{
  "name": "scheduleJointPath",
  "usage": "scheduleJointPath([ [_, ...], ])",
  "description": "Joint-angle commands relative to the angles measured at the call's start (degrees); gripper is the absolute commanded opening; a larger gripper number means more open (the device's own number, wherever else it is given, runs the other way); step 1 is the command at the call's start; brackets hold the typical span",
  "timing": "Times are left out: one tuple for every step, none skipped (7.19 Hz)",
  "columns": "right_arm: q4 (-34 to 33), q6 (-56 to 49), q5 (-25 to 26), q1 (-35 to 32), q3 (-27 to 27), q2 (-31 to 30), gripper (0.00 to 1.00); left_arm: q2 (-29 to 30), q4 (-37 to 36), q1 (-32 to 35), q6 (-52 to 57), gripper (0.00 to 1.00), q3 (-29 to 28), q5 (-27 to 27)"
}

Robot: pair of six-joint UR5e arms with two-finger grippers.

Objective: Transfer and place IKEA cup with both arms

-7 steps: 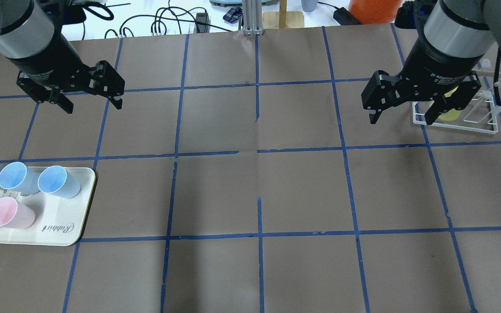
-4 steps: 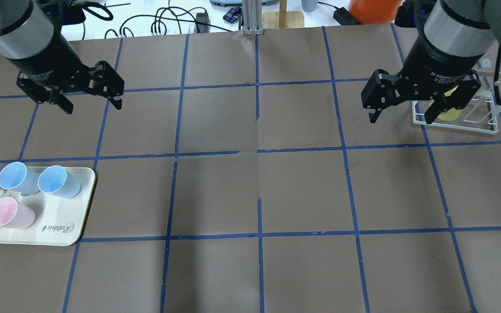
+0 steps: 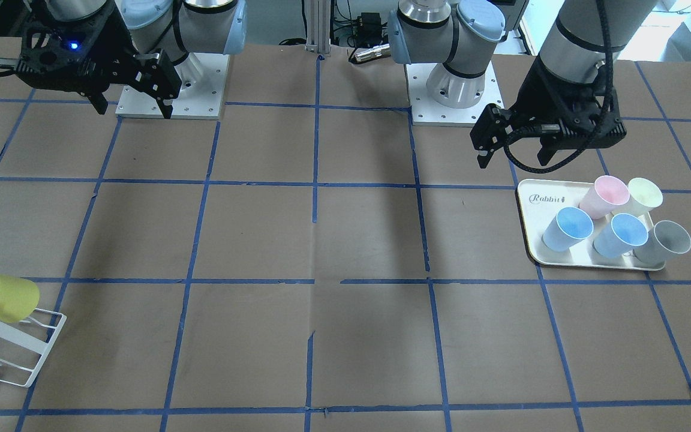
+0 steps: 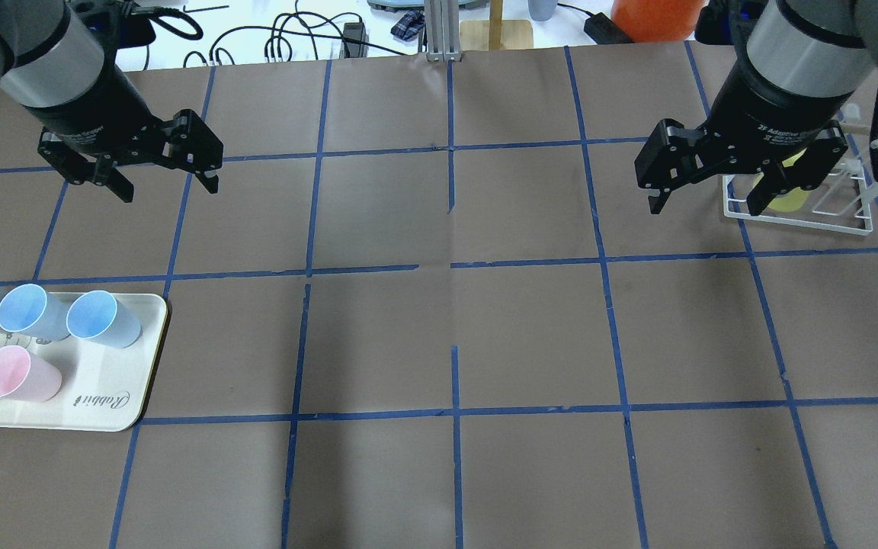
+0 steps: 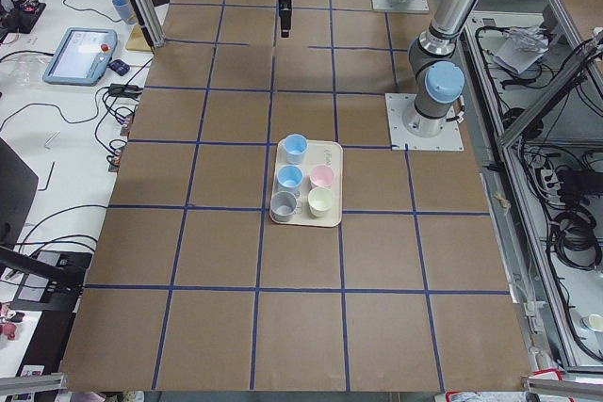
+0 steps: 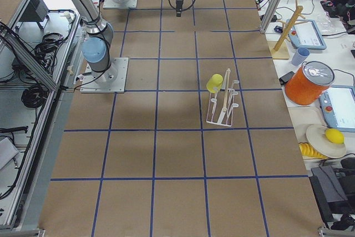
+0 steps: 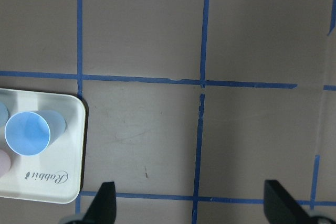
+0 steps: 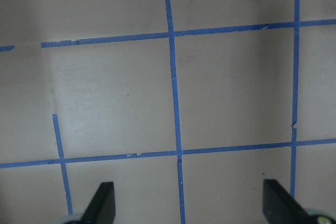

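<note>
Your table is covered in brown paper, marked into squares by blue tape lines. At one end sits a cream tray printed "Rabbit". It carries five upright cups: a blue cup, a second blue cup, a pink cup, a pale yellow cup and a grey cup. Well apart, at the other end, you have a white wire rack. Off the table near it are an orange container, a tablet and a wooden stand. Black cables lie past the far edge.
</note>
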State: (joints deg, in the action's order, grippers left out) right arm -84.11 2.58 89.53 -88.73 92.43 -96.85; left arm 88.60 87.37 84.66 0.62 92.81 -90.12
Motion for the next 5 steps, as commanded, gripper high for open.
scheduleJointPath([
  [0.0, -0.03, -0.06, -0.04, 0.03, -0.54, 1.0, 1.04, -0.27, -0.63, 0.43, 1.0, 1.75, 0.64],
  [0.0, -0.03, -0.06, -0.04, 0.12, -0.53, 1.0, 0.53, -0.19, 0.15, -0.34, 1.0, 1.58, 0.73],
  [0.0, -0.03, -0.06, 0.22, 0.29, -0.45, 1.0, -0.87, 2.77, 0.76, -0.44, 1.0, 2.19, -0.23],
  [-0.08, -0.03, 0.03, 0.4, 0.38, -0.36, 1.0, -0.1, 1.85, 0.51, -2.18, 1.0, 1.33, 0.46],
  [-0.17, -0.03, 0.03, 0.31, 0.38, -0.36, 1.0, 1.12, 2.1, -0.1, -2.72, 1.0, 0.88, 0.55],
])
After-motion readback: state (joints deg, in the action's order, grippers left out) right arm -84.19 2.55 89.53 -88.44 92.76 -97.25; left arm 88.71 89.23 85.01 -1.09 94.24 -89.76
